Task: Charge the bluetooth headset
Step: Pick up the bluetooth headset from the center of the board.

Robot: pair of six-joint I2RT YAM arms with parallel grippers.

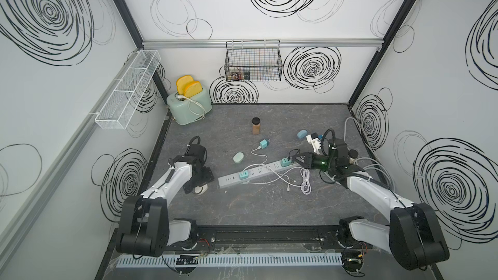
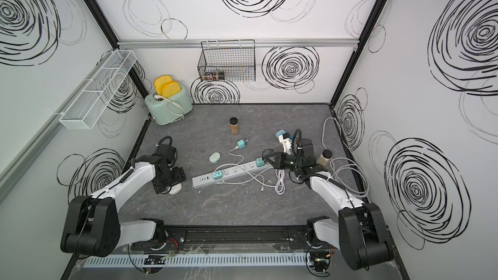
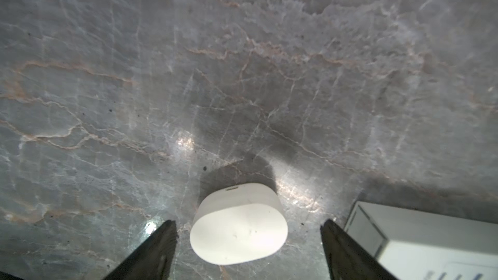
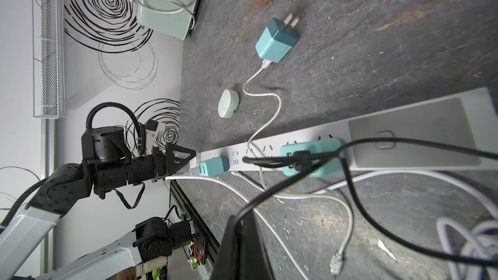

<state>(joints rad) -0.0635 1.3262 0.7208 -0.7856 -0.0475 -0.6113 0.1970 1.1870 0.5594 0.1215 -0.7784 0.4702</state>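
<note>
Across the grey worktop [image 1: 269, 211], the power strip [image 1: 253, 174] lay diagonally at centre. Left of its near end the left end effector [image 3: 248, 222] stood wide open, holding nothing, jaws either side of the white headset case [image 3: 238, 234] without touching it. At the strip's far right end the right end effector [image 1: 293, 157] was closed beside 1 teal adapter [image 1: 284, 161]; whether it pinched the black cable [image 4: 264, 160] could not be told. An off-centre squeeze could topple the case and turn its small port [image 3: 231, 188] away from any plug.
</note>
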